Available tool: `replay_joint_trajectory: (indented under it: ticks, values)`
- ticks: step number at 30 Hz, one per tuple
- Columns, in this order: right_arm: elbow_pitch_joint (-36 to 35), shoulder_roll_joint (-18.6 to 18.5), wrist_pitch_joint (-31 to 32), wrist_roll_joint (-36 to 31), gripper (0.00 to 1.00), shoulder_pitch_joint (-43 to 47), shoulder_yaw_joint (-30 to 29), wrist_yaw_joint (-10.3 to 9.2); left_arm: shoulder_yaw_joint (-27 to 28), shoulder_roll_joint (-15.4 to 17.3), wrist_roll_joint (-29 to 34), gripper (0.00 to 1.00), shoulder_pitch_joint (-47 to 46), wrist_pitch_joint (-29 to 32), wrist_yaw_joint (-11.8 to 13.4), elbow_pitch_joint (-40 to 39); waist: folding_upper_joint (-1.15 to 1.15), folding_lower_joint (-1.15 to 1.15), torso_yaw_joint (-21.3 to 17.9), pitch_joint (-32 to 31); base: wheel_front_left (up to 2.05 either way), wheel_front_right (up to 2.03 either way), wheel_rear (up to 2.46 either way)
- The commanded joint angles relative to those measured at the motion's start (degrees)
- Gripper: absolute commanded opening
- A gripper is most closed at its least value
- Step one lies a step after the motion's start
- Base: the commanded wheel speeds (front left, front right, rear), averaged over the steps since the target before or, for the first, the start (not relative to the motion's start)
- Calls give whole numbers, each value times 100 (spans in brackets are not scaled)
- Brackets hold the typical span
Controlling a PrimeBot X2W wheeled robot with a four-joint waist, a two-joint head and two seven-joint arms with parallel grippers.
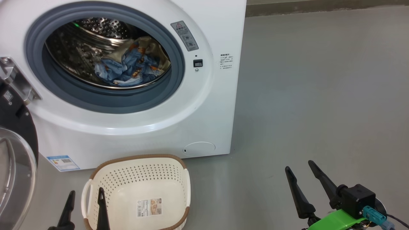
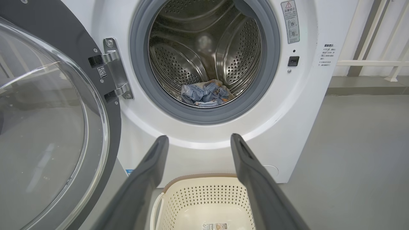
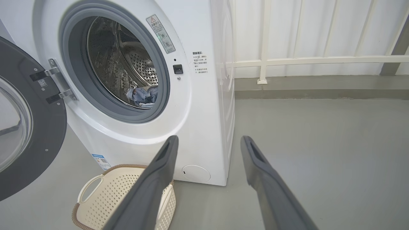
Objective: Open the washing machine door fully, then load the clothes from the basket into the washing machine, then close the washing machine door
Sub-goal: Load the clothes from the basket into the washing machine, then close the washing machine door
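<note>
**Washer with door swung open, clothes in the drum, basket in front, both grippers spread**

- Washing machine (image 1: 127,134): white front-loader standing on a grey floor (image 1: 319,95), far left of the scene. Blue-grey seal (image 1: 105,102) rings the mouth of the steel perforated drum (image 1: 96,32). Blue energy sticker (image 1: 63,162) at lower left of the front, round service flap (image 1: 199,149) at lower right.
- Washing machine door (image 1: 14,124): black ring with clear bulging window, swung wide open to the left on a metal hinge (image 1: 16,80), well clear of the opening.
- Clothes (image 1: 131,65): light-blue printed fabric in a crumpled heap on the bottom of the drum, behind the seal.
- Basket (image 1: 140,158): cream, perforated, brown rim, upright on the floor just in front of the machine, below the opening. A label (image 1: 149,207) lies on its bare inner bottom.
- Left gripper (image 1: 87,190): near left, above the basket's left side, fingers pointing toward the machine; jaws spread wide, holding nothing.
- Right gripper (image 1: 298,164): near right, over bare floor, well apart from basket and machine; jaws spread wide, holding nothing. A green bracket (image 1: 335,220) sits at its base.
- White railing (image 3: 303,60): along the far wall, right of the machine.
</note>
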Motion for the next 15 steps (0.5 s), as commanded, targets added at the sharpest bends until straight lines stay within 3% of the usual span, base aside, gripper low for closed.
replay_joint_trajectory:
  ticks: [1,10,15]
  values:
    - [-142,-7,-8,4,100,-53,128,9,196,156,59,100,-151,17,57,-130,0,0,3,-5,0,0,0]
    - [-130,-7,-6,14,100,-55,122,9,179,164,64,100,-176,23,90,-90,0,0,12,-44,-4,4,0]
    - [-119,-7,-7,27,100,-47,130,9,208,155,58,100,-166,13,128,-103,0,0,9,-69,-64,64,0]
